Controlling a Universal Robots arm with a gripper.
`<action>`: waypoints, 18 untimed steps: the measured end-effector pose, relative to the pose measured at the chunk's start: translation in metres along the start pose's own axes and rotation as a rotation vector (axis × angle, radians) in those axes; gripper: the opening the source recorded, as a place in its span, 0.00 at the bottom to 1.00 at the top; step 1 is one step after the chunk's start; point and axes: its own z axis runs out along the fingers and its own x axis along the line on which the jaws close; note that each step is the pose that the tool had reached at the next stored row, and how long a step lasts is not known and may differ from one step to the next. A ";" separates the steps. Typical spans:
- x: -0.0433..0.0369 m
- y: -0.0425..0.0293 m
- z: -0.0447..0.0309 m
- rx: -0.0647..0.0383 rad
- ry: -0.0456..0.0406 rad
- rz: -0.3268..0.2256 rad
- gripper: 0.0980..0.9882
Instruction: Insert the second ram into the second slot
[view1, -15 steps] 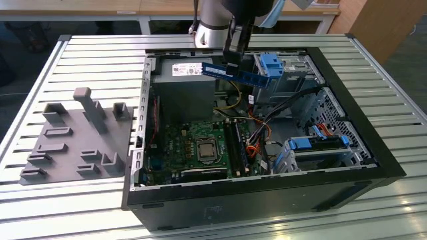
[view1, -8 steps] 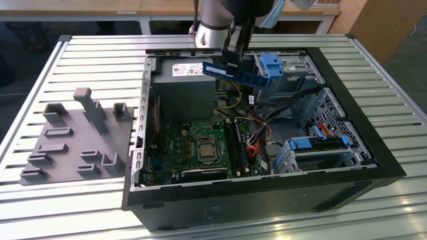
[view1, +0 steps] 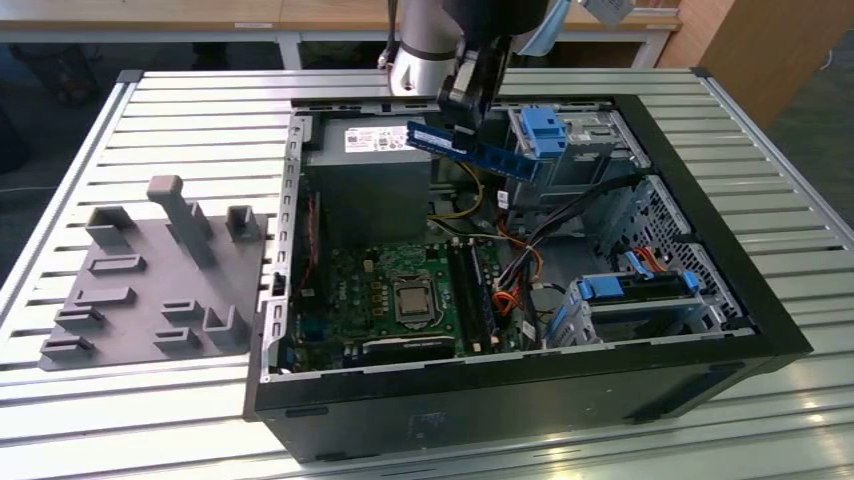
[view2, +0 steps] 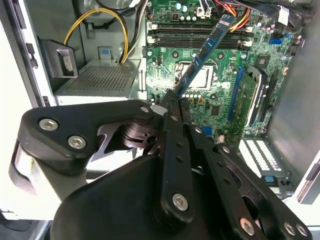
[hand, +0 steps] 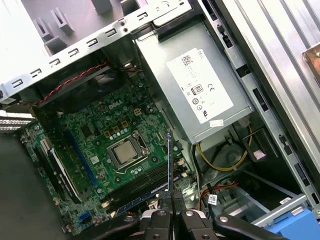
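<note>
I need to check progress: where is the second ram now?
In the exterior view, the second ram hangs clamped in the gripper above the open case, near the grey power supply and a blue drive-bay tab.

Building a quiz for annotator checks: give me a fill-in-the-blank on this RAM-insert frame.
1. The gripper has its jaws ____ on the second ram.
2. The second ram is held ____ the green motherboard, not seated in a slot.
3. The grey fixture plate lies outside the computer case, on the exterior view's ____.
Missing words: shut; above; left.
</note>
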 end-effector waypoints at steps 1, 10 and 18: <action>0.0002 -0.0001 0.0002 0.000 -0.0004 0.009 0.04; 0.0005 -0.0005 0.0025 0.003 -0.0036 0.137 0.04; 0.0006 -0.0005 0.0035 0.005 -0.0080 0.254 0.04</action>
